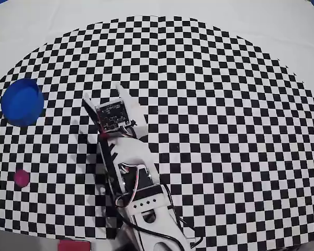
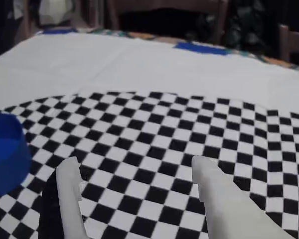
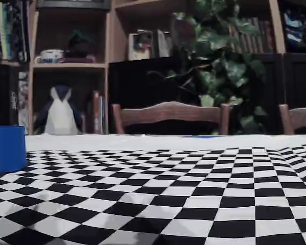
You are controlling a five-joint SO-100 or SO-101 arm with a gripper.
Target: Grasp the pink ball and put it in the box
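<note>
Pink round ball [image 1: 21,178] sits on your checkered tabletop [image 1: 225,104], well apart from the blue round box [image 1: 22,101] and your white fingers [image 2: 70,191], which are spread wide and hold nothing.

White plastic arm [image 1: 138,178] with black cables, exposed circuit board, white pincer [image 2: 134,174].

A black-and-white checkered mat [image 3: 194,194] covers a white tablecloth [image 1: 261,31]. Beyond the far edge stand wooden chairs [image 3: 171,115], dark bookshelves [image 3: 71,56] holding books and a penguin figure [image 3: 59,112], and a leafy plant [image 3: 219,56]. The room is dim.
</note>
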